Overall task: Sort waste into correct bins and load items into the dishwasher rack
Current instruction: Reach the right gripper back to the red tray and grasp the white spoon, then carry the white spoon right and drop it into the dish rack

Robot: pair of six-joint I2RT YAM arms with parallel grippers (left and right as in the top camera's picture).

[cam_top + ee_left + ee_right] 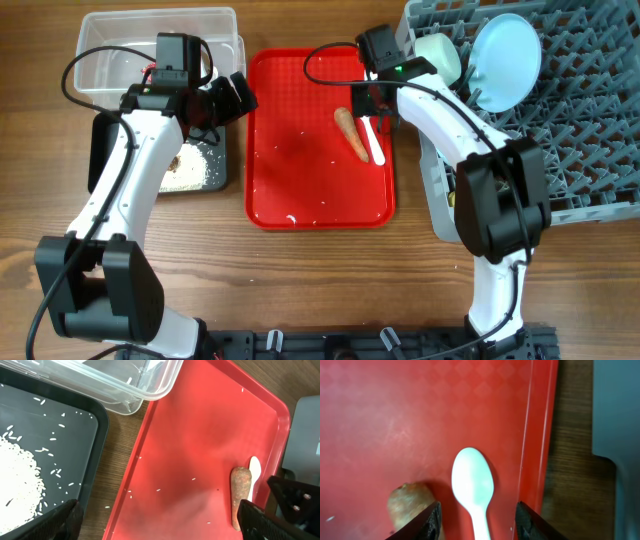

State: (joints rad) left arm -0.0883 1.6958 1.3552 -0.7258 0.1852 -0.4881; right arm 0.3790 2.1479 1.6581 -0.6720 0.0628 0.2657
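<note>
A small orange carrot point(351, 134) and a white plastic spoon point(376, 143) lie side by side on the flat red tray point(300, 170). My right gripper point(372, 103) is open above the spoon's handle, its fingers straddling the spoon; the carrot's end point(406, 502) is beside the left finger. My left gripper point(225, 100) is open and empty over the tray's left edge point(135, 475), near the clear tub point(120, 50) and the black tub point(200, 172) holding white rice point(17, 477). The carrot point(241, 492) also shows in the left wrist view. A pale blue plate point(505, 60) and a pale green bowl point(440, 55) stand in the grey rack point(580, 130).
A few loose rice grains point(291, 217) lie scattered on the red tray and on the wood between the tray and the black tub. The rack's grey wall point(620, 420) is close to the right of the tray edge.
</note>
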